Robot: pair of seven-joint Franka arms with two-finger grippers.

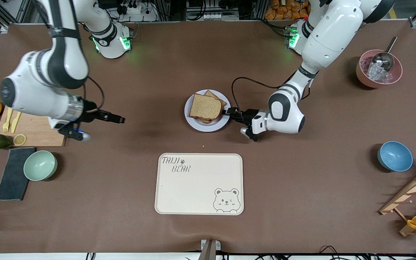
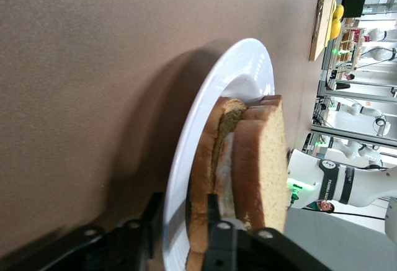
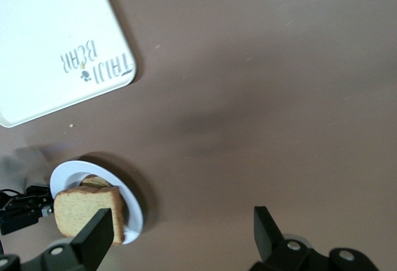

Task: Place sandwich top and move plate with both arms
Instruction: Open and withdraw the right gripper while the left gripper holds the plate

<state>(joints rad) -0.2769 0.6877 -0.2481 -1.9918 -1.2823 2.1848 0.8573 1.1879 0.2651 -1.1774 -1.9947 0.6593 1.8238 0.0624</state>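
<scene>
The light-brown wholemeal sandwich top (image 1: 205, 107) lies on the stacked sandwich on the small round pale plate (image 1: 194, 123) mid-table. The left gripper (image 1: 226, 112) has its fingers (image 2: 218, 237) astride the plate's rim. The right gripper (image 1: 120, 120) hovers toward the right arm's table edge, fingers (image 3: 96, 237) spread wide.

The only clearly legible writing is "TAIJI BEAR", printed in outlined dark letters in one corner of the cream tray (image 1: 199, 184), with a small paw mark after the first word. In the right wrist view the same words show on the tray's corner (image 3: 96, 66). A bear face is drawn in the tray's diagonal corner. No other text, number or label can be read.
</scene>
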